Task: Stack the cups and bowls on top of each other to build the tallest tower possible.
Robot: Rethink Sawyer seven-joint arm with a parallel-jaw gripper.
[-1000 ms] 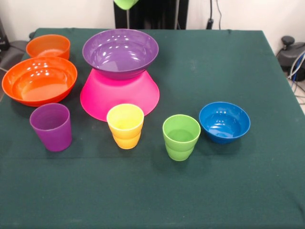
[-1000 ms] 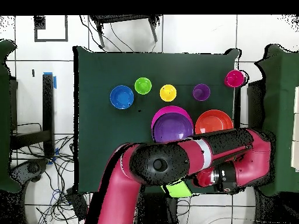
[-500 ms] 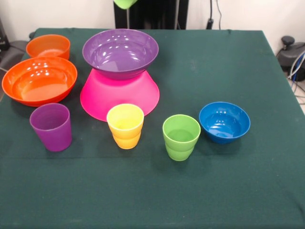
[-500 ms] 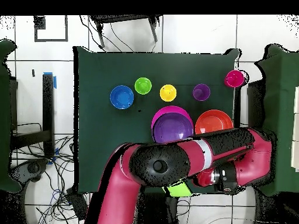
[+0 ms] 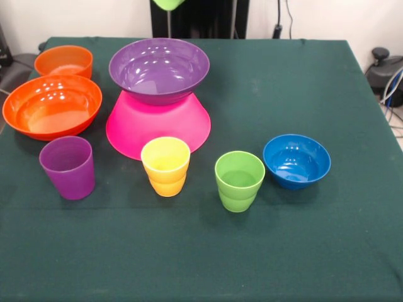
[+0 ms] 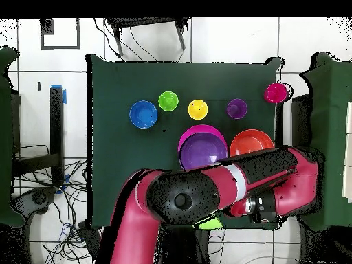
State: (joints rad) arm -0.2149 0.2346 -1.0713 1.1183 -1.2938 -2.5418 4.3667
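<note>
lime green plastic, the underside of a glossy round bowl (image 5: 167,3), is seen at the top edge of the front view, lifted well above the table; in the overhead view a sliver of it shows under the red and black arm (image 6: 227,189). the gripper itself is hidden in both views, so whether it is wide, narrow or clasped on that bowl cannot be told.

the inverted pink plastic bowl (image 5: 157,126) is taken as landmark. it lies rim down on the dark green cloth-covered table (image 5: 302,239), and the purple glossy bowl (image 5: 159,68) is set upright on its base, so that a two-piece tower is formed. the lime green bowl is held above and behind this pile, apart from it.

beside the pink bowl, to its left in the front view, the large orange glossy bowl (image 5: 52,106) is placed upright, nearly touching it. behind that one, further from the pink bowl, the small orange bowl (image 5: 63,61) is found. in front of the pink bowl, a row is formed: the purple smooth plastic tumbler (image 5: 67,167) to the left, the yellow tumbler (image 5: 165,166) just before its rim, the green tumbler (image 5: 239,180) to the right, and the small blue bowl (image 5: 296,161) furthest right. all are upright and apart from one another.

well away from the pink bowl, a red-pink tumbler (image 6: 276,92) is seen at the table's corner in the overhead view.
</note>
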